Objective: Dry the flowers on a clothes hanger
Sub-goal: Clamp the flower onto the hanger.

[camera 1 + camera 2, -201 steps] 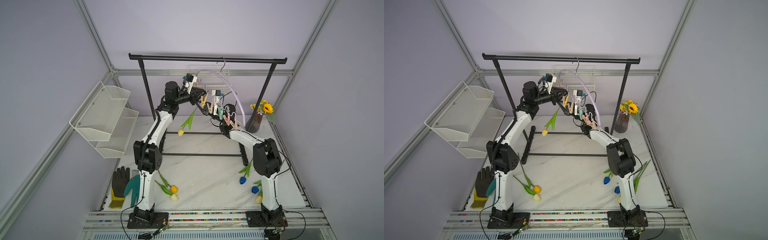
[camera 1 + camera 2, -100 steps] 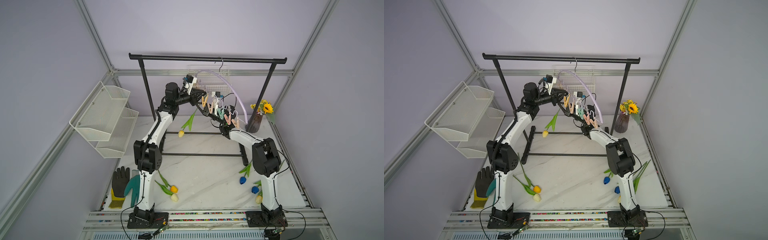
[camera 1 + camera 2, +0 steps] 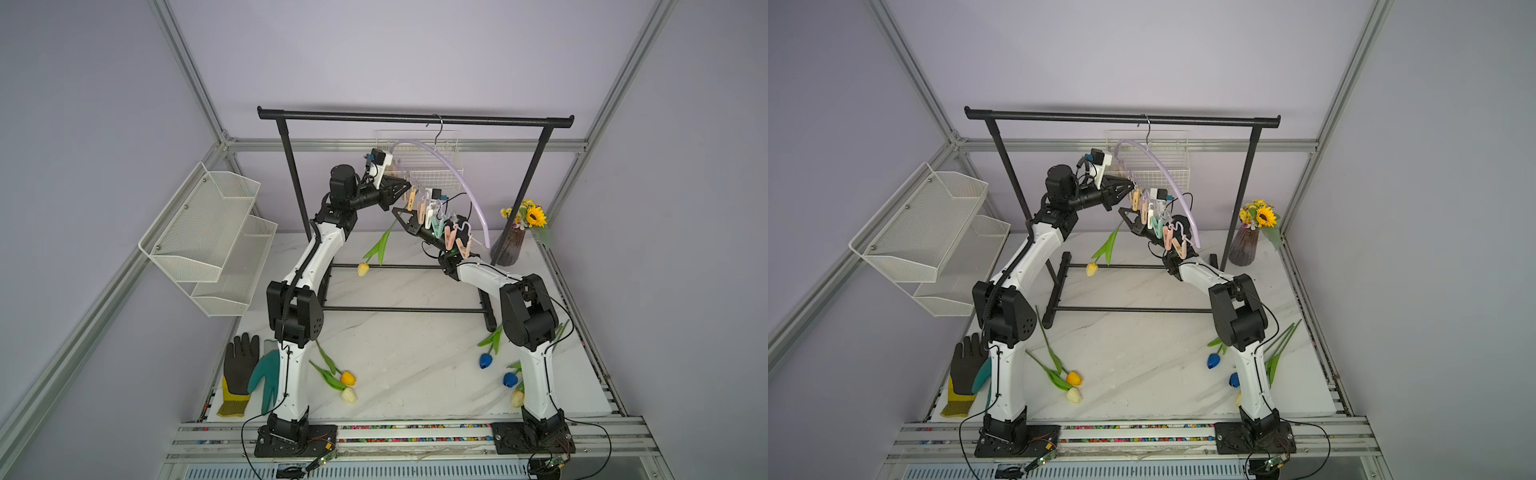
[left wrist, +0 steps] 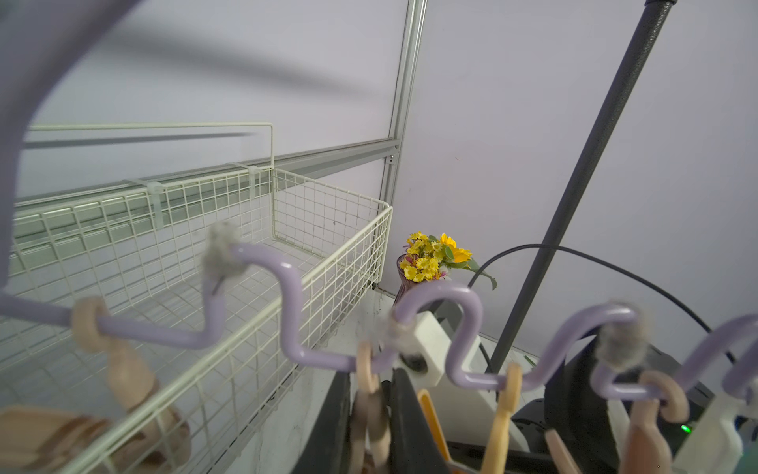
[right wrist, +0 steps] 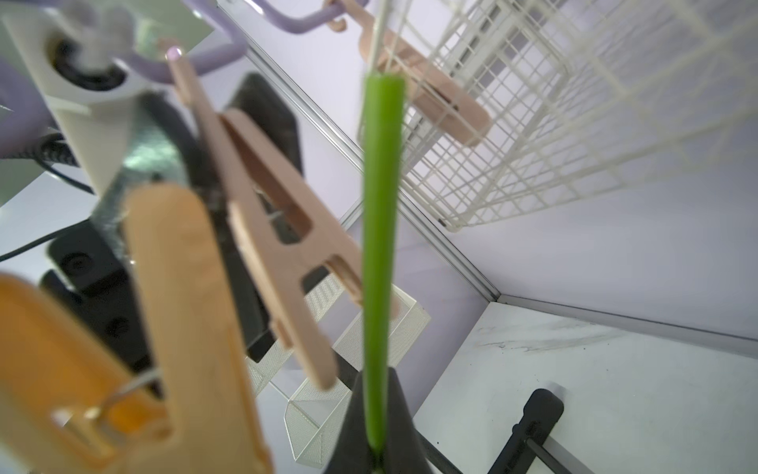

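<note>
Two arms (image 3: 320, 253) aloft beside clothes hanger (image 3: 473, 195)

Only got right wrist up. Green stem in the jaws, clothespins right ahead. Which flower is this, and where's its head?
Observer: It's the yellow tulip. Its head hangs down below the right gripper.
Operator: What's the left arm doing?
Observer: The left gripper is up at the lilac hanger, jaws closed on a beige clothespin.
Operator: How many tulips on the table?
Observer: Five heads show on the table: orange tulip, cream tulip, blue tulip, second blue tulip and pale tulip by the right arm's base.
</note>
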Available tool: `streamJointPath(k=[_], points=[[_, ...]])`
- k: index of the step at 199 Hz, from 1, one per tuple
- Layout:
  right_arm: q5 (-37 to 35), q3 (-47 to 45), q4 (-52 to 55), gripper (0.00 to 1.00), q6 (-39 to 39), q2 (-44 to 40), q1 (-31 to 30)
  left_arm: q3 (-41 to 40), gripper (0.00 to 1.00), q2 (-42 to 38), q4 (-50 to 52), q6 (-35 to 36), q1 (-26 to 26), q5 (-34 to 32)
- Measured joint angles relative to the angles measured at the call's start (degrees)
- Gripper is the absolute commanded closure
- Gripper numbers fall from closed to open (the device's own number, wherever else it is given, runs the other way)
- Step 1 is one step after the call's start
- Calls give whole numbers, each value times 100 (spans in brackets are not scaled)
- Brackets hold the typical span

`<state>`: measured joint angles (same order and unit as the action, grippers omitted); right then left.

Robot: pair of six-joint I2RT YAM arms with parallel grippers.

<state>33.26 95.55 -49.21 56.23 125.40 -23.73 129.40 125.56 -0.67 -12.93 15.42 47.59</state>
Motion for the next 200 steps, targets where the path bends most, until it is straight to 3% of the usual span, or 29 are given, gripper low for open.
streamJointPath(k=[200], points=[[643,369,81,100,101,138,-7,-168,100,-74,-52,-2,9,-7]])
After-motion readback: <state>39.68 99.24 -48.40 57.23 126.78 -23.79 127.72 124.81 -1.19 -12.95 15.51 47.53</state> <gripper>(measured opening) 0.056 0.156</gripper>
